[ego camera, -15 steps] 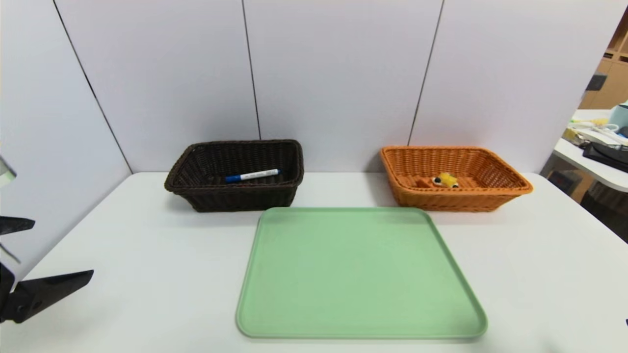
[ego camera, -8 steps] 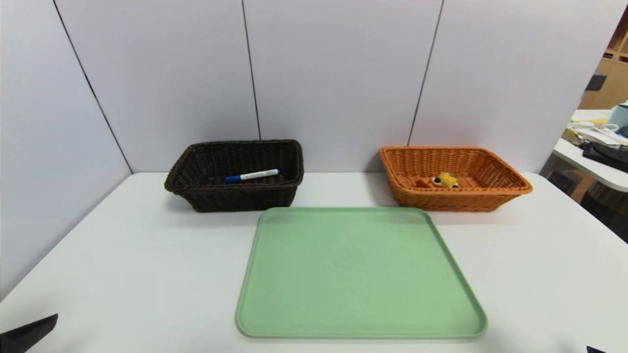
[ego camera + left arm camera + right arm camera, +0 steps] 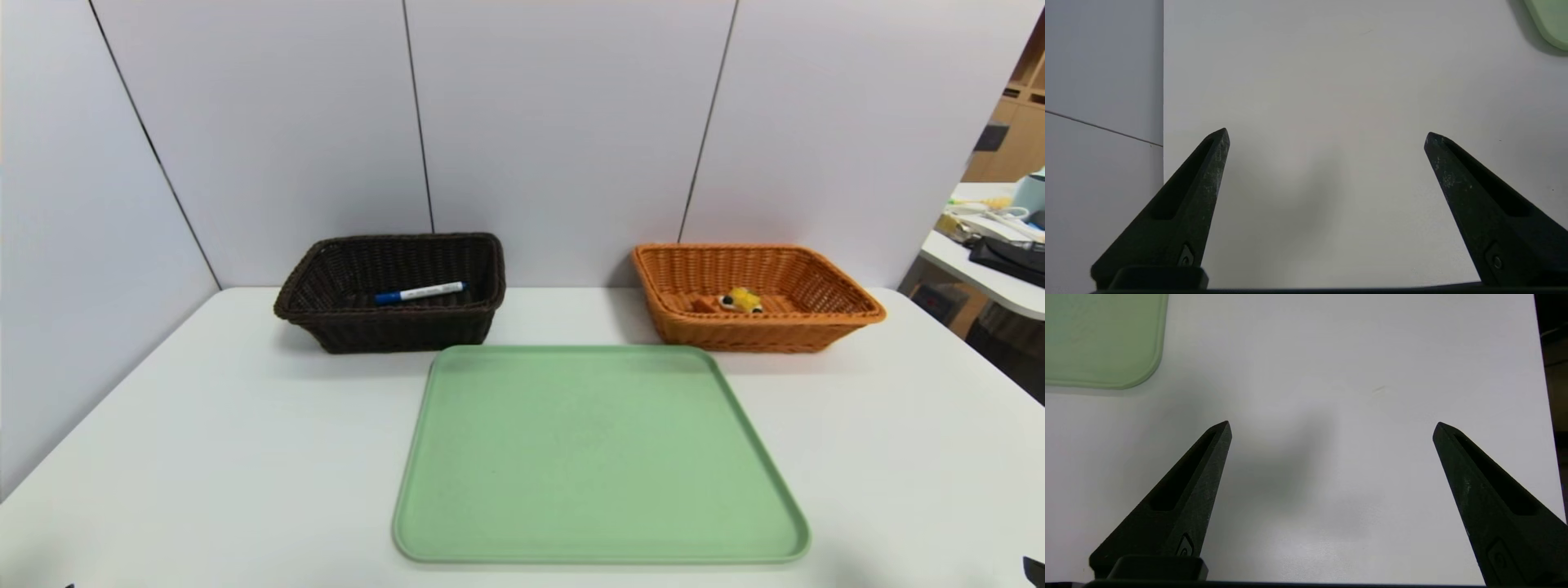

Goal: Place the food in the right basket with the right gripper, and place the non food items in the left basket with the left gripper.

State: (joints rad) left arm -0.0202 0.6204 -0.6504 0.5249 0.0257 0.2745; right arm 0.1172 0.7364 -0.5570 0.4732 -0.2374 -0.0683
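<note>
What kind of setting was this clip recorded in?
Likely a lab or office test bench: a white table boxed in by plain grey partition panels, and off to the right a cluttered desk with wooden shelving behind.

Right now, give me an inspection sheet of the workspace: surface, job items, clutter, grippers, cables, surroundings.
Surface: white table; green tray in the middle, nothing on it.
Job's things: marker pen lies in the dark brown basket; waffle wedge sits in the orange basket. Red duck not visible.
Clutter: nothing seen on the table.
Grippers: left gripper over bare table near the tray's corner, jaws wide apart, nothing held; right gripper the same on the other side, jaws wide apart, nothing held.
Cables: nothing seen.
Surroundings: grey wall panels behind; another desk with assorted items at far right.
</note>
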